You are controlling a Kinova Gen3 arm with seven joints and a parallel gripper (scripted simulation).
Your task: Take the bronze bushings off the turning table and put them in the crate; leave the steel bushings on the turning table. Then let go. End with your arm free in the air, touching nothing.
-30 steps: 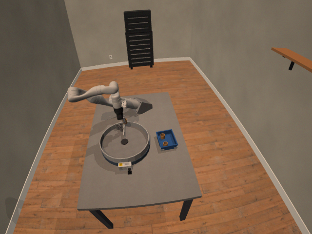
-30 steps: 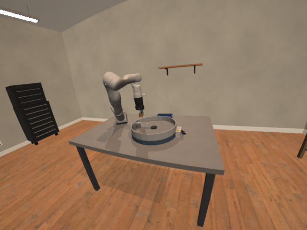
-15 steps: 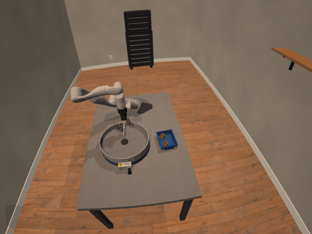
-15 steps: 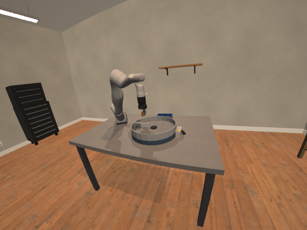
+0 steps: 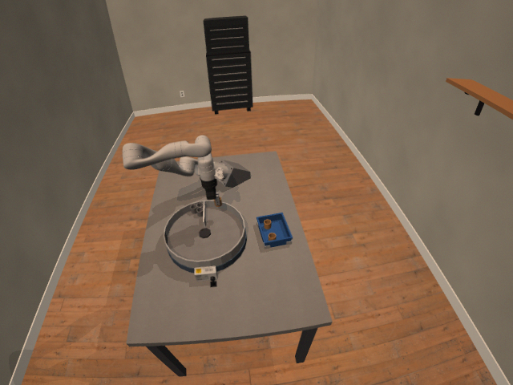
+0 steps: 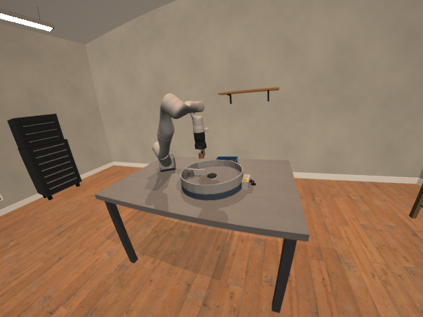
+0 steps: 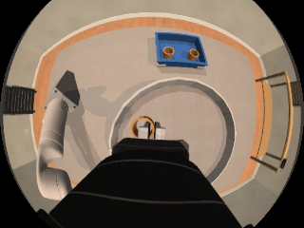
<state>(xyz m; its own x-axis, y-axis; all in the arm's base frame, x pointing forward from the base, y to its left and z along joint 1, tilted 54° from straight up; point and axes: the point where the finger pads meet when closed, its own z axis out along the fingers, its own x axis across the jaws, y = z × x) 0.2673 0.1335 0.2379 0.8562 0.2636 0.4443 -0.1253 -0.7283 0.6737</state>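
My gripper (image 5: 216, 201) is shut on a bronze bushing (image 5: 220, 201) and holds it in the air above the back rim of the turning table (image 5: 204, 238). The held bushing also shows in the exterior view (image 6: 201, 155) and as an orange ring in the wrist view (image 7: 144, 125). Steel bushings (image 5: 196, 208) sit together inside the turning table at its back left, beside a white bar (image 5: 204, 215). The blue crate (image 5: 273, 228) stands to the right of the turning table and holds two bronze bushings (image 5: 267, 224) (image 5: 272, 236).
A dark hub (image 5: 204, 233) marks the turning table's centre. A small control box (image 5: 205, 270) with a black knob sits at the table's front rim. The arm's base (image 5: 232, 172) is at the back of the grey table. A black cabinet (image 5: 228, 64) stands by the far wall.
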